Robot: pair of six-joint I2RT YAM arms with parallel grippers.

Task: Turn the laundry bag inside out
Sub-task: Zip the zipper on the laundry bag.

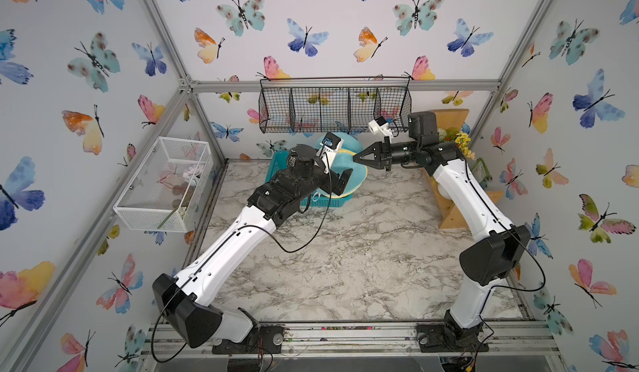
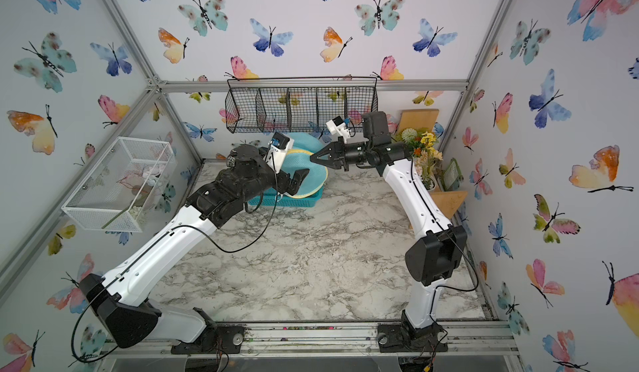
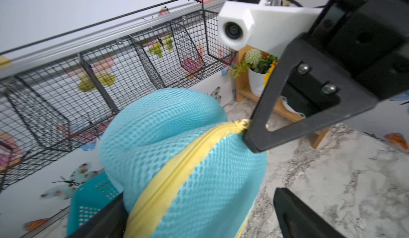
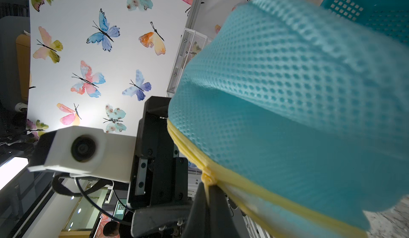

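Firmly pinched — right fingers (image 1: 362, 157) on laundry bag (image 3: 159, 124).

Puffy turquoise laundry bag (image 3: 155, 126) over basket (image 3: 93, 199)

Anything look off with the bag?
The bag is creased into two bulges over the basket, held only by a pinch of yellow piping in the shut right tool; the left tool stands open around it.

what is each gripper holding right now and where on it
The right gripper is shut on the laundry bag, pinching its yellow piping at the bunched end. The left gripper is open, holding nothing.
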